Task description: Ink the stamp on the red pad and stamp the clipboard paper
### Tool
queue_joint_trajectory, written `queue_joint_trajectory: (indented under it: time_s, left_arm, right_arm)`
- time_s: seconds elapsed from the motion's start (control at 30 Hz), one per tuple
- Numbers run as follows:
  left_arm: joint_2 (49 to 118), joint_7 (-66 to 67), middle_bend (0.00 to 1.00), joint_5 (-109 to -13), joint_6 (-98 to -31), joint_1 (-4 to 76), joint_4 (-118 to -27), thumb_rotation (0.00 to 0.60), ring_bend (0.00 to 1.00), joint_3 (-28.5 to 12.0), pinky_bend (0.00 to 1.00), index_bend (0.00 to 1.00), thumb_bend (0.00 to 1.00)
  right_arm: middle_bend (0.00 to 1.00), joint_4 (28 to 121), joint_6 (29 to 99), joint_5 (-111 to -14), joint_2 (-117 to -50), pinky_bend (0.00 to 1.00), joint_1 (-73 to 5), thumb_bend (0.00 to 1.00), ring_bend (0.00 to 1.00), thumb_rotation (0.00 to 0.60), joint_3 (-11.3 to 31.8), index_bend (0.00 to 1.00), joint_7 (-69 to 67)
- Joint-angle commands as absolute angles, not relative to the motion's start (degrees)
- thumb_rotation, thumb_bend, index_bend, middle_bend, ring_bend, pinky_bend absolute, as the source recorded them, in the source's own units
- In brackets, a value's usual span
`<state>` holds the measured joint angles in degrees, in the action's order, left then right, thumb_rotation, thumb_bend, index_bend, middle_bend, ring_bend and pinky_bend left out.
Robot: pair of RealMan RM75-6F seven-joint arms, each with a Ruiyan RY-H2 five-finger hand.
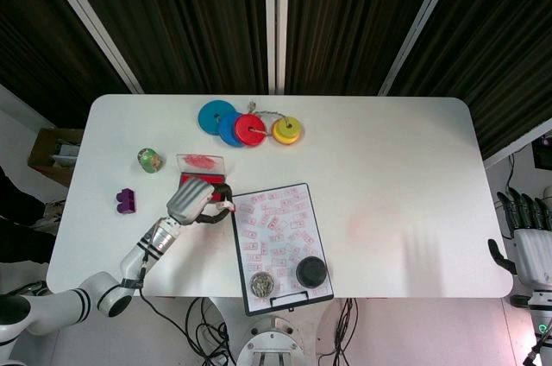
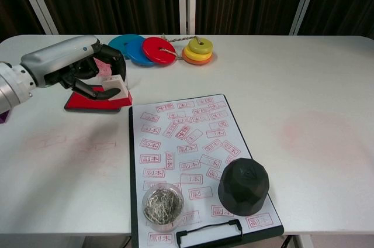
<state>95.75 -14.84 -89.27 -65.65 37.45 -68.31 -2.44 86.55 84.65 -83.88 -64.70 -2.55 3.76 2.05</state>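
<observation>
Left hand [image 2: 87, 72] grasps stamp [image 2: 117, 86] over pad's [image 2: 87, 103] right end; paper [image 2: 193, 143] lies just right. Right hand [image 1: 528, 241] open, far off.

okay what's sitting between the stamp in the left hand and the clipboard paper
The red pad's right end: the chest view shows it between the stamp the left hand holds and the paper.

Head view looks straight down; chest view faces forward, nearer the table [image 2: 327, 72].
</observation>
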Motion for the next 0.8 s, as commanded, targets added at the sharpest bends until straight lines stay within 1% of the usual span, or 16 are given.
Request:
queue_joint_trajectory:
  time_s: [0.03, 0.4, 0.8]
  left_arm:
    - [96.97, -11.19, 0.72, -90.71, -66.54, 36.91, -70.56, 0.6, 1.0, -1.16, 1.0, 0.73, 0.44]
    - [102.83, -9.77, 0.73, -90.1, -63.78, 38.71, -69.05, 0.6, 1.0, -2.12, 1.0, 0.73, 0.44]
    - [107.55, -9.44, 0.73, -90.48, -62.24, 40.26, -62.86, 0.6, 1.0, -2.01, 1.0, 0.73, 0.44]
  right_arm:
    - [0.0, 86.24, 84.62, -83.74, -64.76, 0.0, -2.43, 0.28, 0.0, 0.6, 3.72, 0.0, 1.7]
    - [0.0, 85.22, 83.69, -83.25, -65.26, 0.0, -2.8, 0.28, 0.0, 0.6, 3.85, 0.0, 1.24]
    - [0.0, 84.25, 83.77, -82.65, -65.02, 0.0, -2.43, 0.28, 0.0, 0.6, 4.0, 0.0, -0.29]
